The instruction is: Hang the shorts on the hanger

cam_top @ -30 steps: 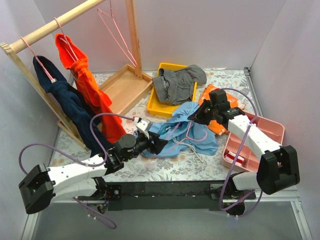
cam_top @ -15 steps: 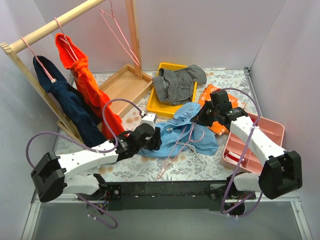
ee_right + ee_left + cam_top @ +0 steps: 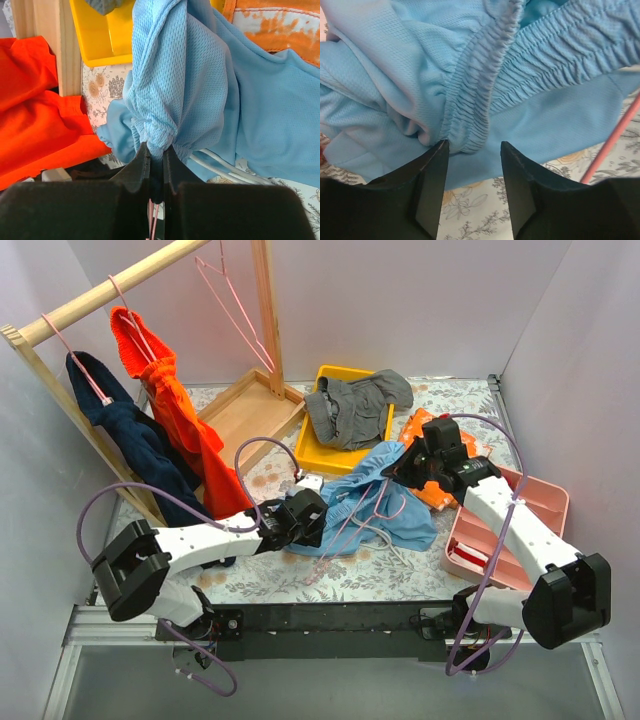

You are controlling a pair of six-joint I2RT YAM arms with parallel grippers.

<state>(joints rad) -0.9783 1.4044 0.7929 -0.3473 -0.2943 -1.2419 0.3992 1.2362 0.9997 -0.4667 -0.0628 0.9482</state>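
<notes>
Evidently the threading step is in hand: the shorts (image 3: 390,520) lie bunched at frame centre, the right gripper (image 3: 156,149) clenched on a raised fold, the left gripper (image 3: 472,150) released astride the waistband (image 3: 470,95), beside the hanger (image 3: 615,136). Next, its 2 fingers (image 3: 432,190) should close, spreading the opening.

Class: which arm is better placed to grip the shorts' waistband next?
Left. The left tool is open at the waistband; the right tool is shut on another bunch of the shorts.
</notes>
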